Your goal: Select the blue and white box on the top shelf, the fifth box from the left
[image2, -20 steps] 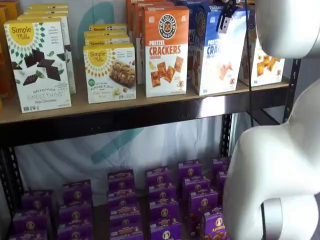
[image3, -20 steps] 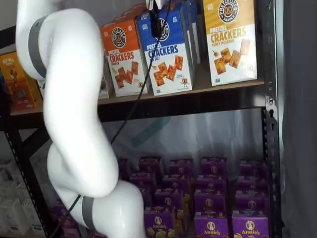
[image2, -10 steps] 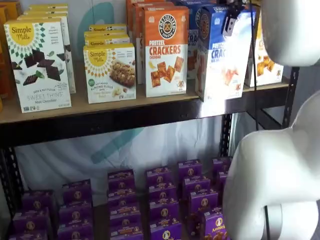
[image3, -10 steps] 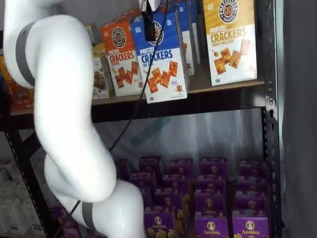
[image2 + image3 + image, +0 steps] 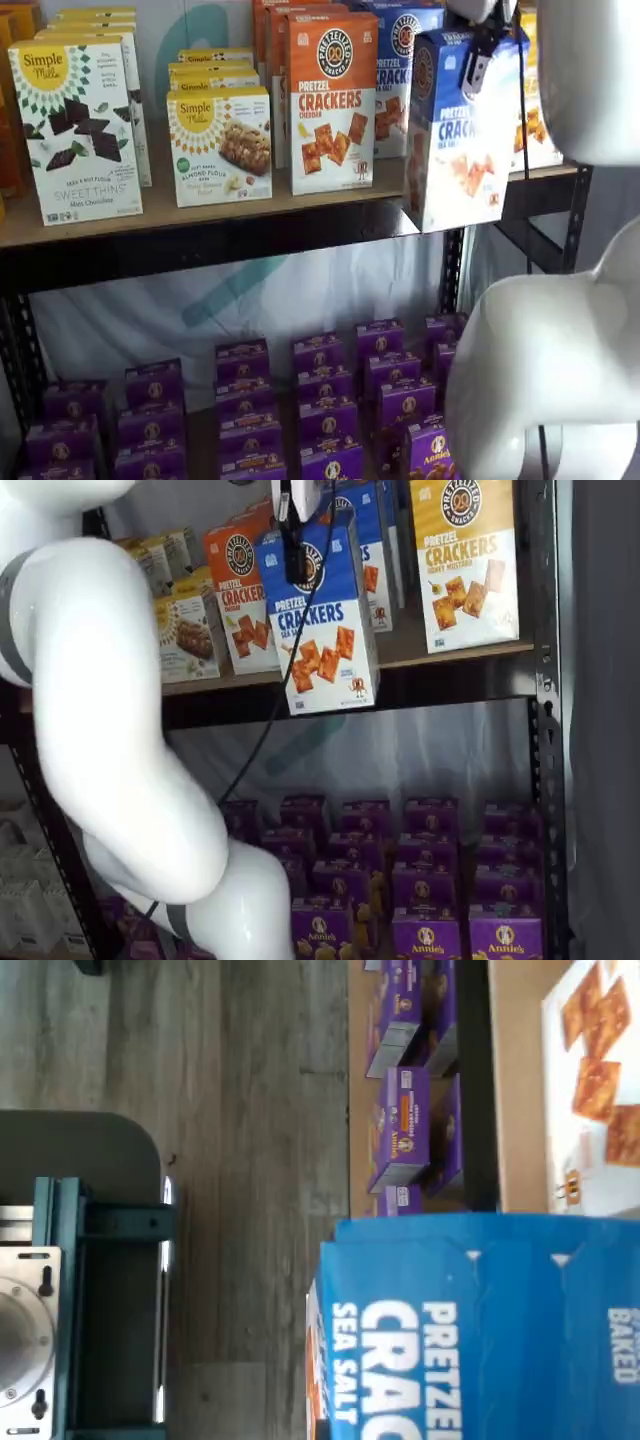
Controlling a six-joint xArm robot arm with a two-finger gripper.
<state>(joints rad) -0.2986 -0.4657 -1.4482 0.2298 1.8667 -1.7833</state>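
The blue and white box (image 5: 458, 140) hangs clear of the top shelf (image 5: 200, 214), its lower edge in front of the dark front beam. In both shelf views my gripper (image 5: 479, 72) is shut on the box's blue upper part, with one black finger (image 5: 293, 552) lying against its front face. The box (image 5: 322, 630) tilts slightly, showing "PRETZEL CRACKERS" lettering and orange cracker squares. In the wrist view its blue top (image 5: 480, 1330) fills the area close under the camera. The shelf board (image 5: 440, 648) is bare where the box stood.
An orange-topped Pretzel Crackers carton (image 5: 332, 100) and another blue carton (image 5: 398, 75) stand beside the gap, a yellow-topped carton (image 5: 465, 560) at the right. Simple Mills boxes (image 5: 75, 130) fill the left. Purple boxes (image 5: 320, 400) sit below. My white arm (image 5: 110, 730) stands in front of the shelves.
The blue and white box has come forward off the top shelf and lower, to in front of the beam, held in my gripper. The arm drew back with it.
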